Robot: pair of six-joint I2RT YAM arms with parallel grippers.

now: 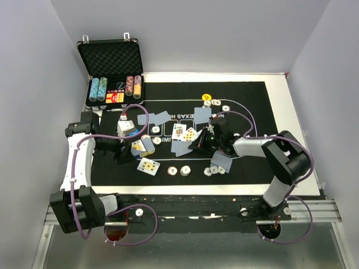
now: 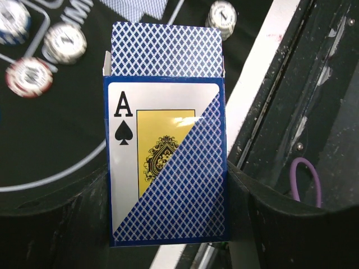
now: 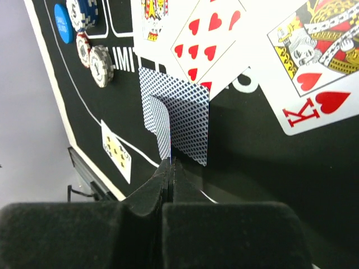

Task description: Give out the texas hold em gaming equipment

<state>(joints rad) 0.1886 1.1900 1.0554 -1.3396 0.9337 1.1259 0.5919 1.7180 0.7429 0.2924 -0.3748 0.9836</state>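
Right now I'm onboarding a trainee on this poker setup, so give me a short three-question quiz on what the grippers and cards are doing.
1. True or false: the right gripper is shut on a bent blue-backed card.
2. Which gripper holds the card box?
3. Fill in: the king of hearts lies face ___.
Key: 1 true; 2 the left gripper; 3 up.
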